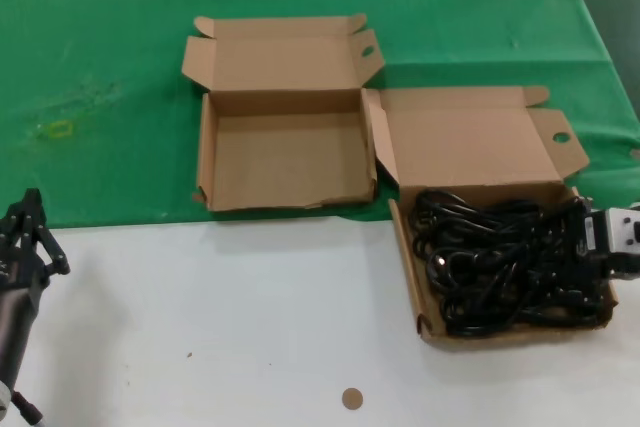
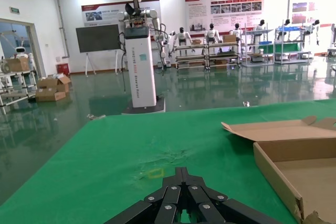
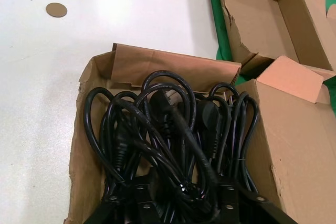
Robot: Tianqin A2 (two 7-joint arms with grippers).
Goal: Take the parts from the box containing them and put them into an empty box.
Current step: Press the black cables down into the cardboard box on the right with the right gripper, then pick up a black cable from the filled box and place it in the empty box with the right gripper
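Your right pincer (image 1: pixel 590 237) sits down among the power cords (image 1: pixel 500 257) in their cardboard box (image 1: pixel 408 257); I cannot tell its grip. Your left pincer (image 1: pixel 25 237), parked at the tabletop (image 1: pixel 250 297) edge, equally unclear.

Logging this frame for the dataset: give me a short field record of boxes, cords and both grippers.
full box: cardboard box, lid open, on the robot's right
parts: tangled black power cords filling it
empty box: open cardboard box, to the left of the full one, on the green cloth
right gripper: down at the full box's right edge, over the cords
left gripper: parked raised at the left, holding nothing
moved so far: no cords in the empty box
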